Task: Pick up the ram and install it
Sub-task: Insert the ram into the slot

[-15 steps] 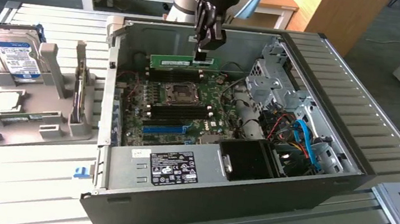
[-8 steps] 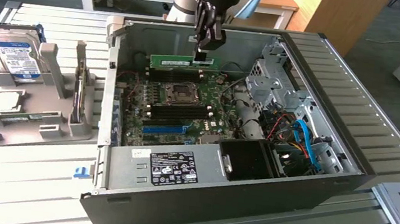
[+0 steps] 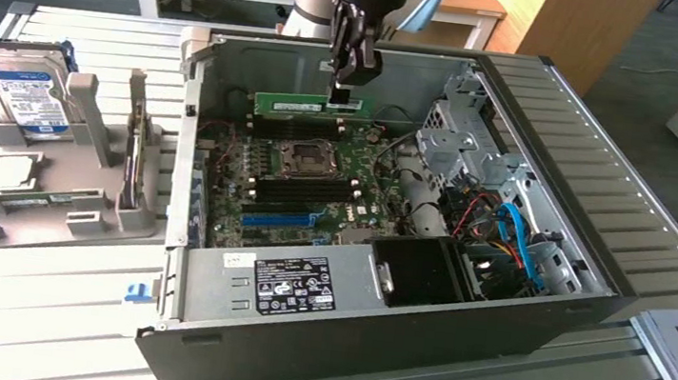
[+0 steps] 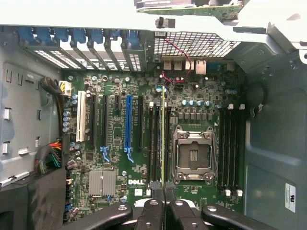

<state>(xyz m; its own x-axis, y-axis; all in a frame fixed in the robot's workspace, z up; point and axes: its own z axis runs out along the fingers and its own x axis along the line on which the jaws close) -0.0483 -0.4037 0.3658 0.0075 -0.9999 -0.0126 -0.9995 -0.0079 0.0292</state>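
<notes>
Exterior view, starting at its left: on the pale slatted tabletop (image 3: 31, 308) you have a grey moulded holder (image 3: 56, 206). A metal-cased hard drive (image 3: 24, 97) stands upright in it, blue-and-white label facing out.

Next across is the open computer case (image 3: 335, 343), with dull sheet-metal walls and a dark outer skin. The green motherboard (image 3: 274, 197) lies flat on its floor. A square steel CPU socket (image 3: 307, 156) sits near the middle of the board. One blue slot strip (image 3: 274, 218) lies nearer the boxy power supply (image 3: 290, 285).

Status: the pick is done. The gripper (image 3: 346, 95) is nearly closed and pinches one end of the ram (image 3: 291, 104). The ram is a thin, flat green stick held with its long edge level, reaching from the gripper toward the exterior view's left. It sits inside the case over the black memory slots on the near side of the socket. You would judge it not pressed home, though contact is hard to read from this angle. The install is what remains.

Farther right there is a folded bare-metal drive cage (image 3: 459, 141), then a tangle of red, blue and black cables (image 3: 506, 238).

Wrist view: you see the ram edge-on, a thin line running out from between the black fingers (image 4: 151, 215). It lines up along the long black slots beside the socket. A ribbed silver heatsink (image 4: 102, 183) sits apart from it.
</notes>
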